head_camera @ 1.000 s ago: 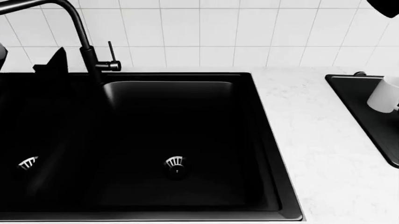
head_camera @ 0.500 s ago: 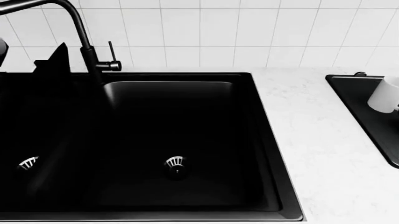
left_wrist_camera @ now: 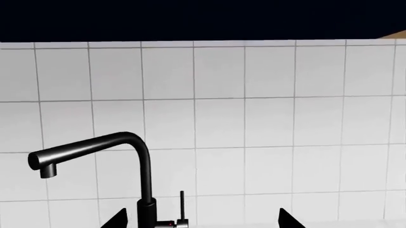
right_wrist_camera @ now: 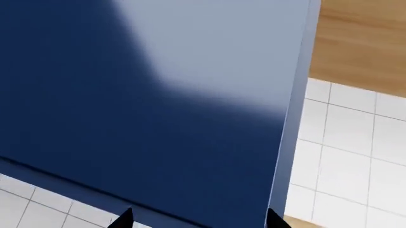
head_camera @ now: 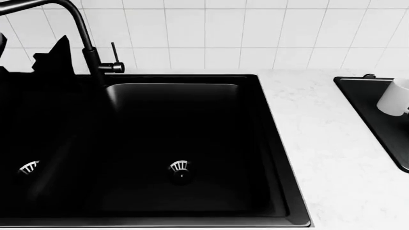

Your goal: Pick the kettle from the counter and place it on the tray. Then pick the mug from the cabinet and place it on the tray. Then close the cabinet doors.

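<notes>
Here the mug stands on the tray at the head view's right edge, on the tabletop beside the sink. Only the right wrist view shows the blue cabinet door; both grippers' jaws stand apart. Since earlier, the left gripper sits higher, near the faucet.

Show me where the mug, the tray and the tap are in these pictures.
mug (head_camera: 395,97), head view, its white side wall.
tray (head_camera: 369,112), head view, bare floor near its left rim.
tap (left_wrist_camera: 144,180), left wrist view, its upright black pipe.
</notes>
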Motion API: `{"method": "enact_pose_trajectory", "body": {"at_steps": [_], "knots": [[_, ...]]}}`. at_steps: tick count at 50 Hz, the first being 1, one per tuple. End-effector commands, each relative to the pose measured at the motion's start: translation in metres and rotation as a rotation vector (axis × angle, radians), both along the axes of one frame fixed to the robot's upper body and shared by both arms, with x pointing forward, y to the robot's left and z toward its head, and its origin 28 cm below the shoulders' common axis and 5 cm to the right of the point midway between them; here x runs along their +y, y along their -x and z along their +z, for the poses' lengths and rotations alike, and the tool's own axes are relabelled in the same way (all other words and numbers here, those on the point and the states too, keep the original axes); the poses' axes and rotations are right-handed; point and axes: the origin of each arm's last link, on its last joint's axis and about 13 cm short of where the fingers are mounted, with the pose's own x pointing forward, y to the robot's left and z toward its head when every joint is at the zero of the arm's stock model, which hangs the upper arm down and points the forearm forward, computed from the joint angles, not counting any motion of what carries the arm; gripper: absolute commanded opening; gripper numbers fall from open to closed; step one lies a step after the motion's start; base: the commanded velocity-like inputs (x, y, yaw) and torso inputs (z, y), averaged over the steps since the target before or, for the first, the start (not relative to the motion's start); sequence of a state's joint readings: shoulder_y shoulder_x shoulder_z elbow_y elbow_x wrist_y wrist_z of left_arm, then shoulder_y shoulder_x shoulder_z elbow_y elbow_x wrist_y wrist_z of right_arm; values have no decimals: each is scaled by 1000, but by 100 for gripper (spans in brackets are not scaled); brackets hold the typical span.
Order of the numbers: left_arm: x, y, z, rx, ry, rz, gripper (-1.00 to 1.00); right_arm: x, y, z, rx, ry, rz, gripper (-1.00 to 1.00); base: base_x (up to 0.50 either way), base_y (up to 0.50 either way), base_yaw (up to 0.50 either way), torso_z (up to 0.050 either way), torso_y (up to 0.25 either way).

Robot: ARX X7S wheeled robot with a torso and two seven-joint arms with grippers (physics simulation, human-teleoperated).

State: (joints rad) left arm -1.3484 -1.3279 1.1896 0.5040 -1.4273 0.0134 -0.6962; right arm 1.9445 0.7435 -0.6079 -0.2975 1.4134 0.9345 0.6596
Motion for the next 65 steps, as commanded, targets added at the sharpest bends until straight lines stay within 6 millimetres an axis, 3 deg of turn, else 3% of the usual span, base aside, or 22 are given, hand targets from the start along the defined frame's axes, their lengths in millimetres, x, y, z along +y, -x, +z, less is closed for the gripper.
{"method": "enact_pose_trajectory", "body": {"at_steps": [1,15,26,36,65], "knots": [[-1,1,5,-20,5,-7,100,-16,22,-22,-9,-7,-53,100,0,0,0,0,0],[-4,2,11,-32,-1,-17,100,-22,43,-49,-43,-60,-57,100,0,0,0,0,0],[-7,2,14,-46,3,-26,100,-32,49,-72,-41,-87,-98,100,0,0,0,0,0],[-6,2,13,-48,5,-26,100,-34,50,-74,-39,-80,-127,100,0,73,0,0,0],[-3,6,17,-62,9,-24,100,-32,48,-69,-42,-82,-126,100,1,490,0,0,0]]}}
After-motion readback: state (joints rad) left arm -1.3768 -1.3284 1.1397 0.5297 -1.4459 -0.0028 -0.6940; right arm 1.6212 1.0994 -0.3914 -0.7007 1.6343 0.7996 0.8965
